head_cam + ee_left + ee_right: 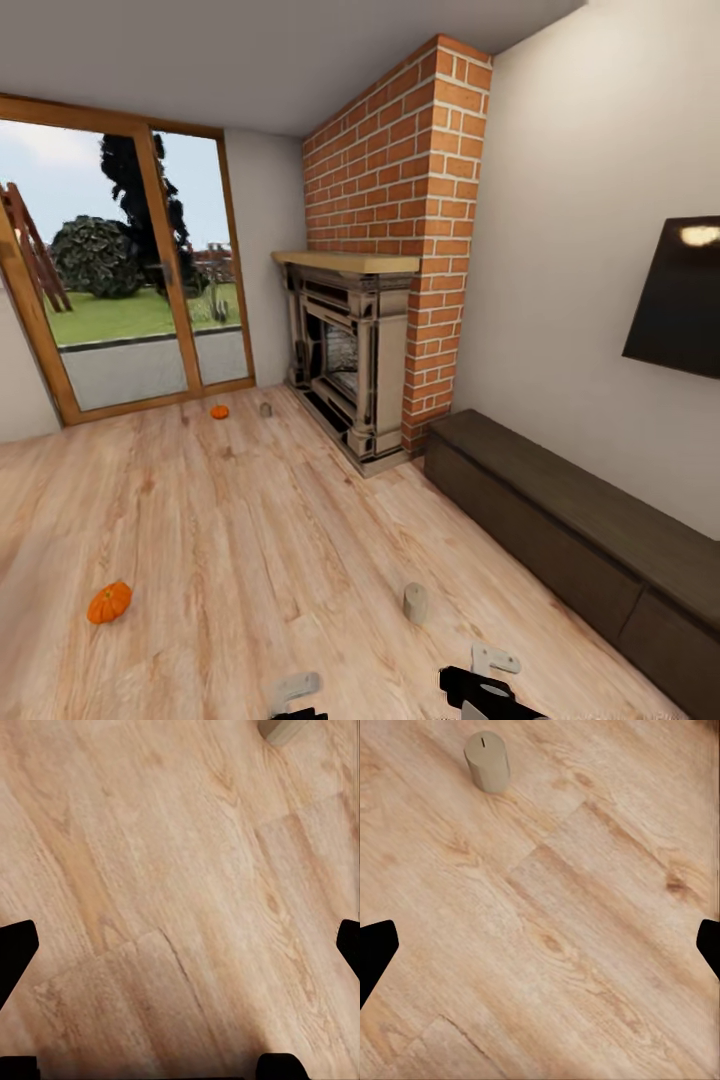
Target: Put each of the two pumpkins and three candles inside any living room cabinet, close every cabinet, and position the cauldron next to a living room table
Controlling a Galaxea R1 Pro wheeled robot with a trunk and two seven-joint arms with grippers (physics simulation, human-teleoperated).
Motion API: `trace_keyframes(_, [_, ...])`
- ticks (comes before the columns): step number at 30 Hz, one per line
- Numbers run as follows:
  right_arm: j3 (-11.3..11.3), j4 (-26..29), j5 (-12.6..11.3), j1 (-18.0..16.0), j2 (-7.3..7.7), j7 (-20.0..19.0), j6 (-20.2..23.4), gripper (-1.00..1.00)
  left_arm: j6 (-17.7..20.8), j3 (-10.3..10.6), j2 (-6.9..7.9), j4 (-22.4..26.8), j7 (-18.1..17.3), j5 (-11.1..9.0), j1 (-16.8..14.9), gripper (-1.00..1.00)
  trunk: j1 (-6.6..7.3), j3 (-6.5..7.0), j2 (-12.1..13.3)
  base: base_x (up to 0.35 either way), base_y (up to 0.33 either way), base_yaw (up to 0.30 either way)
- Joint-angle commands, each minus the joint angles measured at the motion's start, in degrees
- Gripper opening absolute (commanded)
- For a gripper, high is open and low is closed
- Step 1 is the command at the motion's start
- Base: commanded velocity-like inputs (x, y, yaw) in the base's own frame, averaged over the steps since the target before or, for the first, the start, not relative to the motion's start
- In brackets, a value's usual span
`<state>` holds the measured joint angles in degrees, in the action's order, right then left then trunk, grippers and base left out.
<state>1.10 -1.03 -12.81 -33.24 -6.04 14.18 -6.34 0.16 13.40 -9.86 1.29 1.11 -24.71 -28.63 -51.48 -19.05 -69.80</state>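
Both tools spread over bare wood floor (pixel 250 520). Near candle (pixel 415 603) upright beside cabinet (pixel 560 530) (fronts shut); pumpkin (pixel 109 602) apart. No legible writing.

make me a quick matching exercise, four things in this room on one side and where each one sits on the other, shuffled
Things:
1. near pumpkin
2. far pumpkin
3. near candle
4. cabinet

Places:
A. against the wall under the TV
B. on the floor by the glass door, with another candle beside it
C. on the floor at the left, alone
D. on the floor just ahead of the right gripper

Pairs: 1-C, 2-B, 3-D, 4-A
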Motion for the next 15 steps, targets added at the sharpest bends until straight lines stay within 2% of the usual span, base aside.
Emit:
trace_keyframes(1, [0.1,-0.1,-0.5,-0.1,-0.03,0.1,-0.3,1.00,0.0,0.5,0.01,0.0,0.1,-0.5,0.0,1.00,0.00,-0.04,0.0,0.000,0.000,-0.269])
trace_keyframes(15, [0.1,-0.1,-0.5,-0.1,0.08,0.1,-0.3,1.00,0.0,0.5,0.10,0.0,0.1,-0.5,0.0,1.00,0.00,0.07,0.0,0.000,0.000,-0.271])
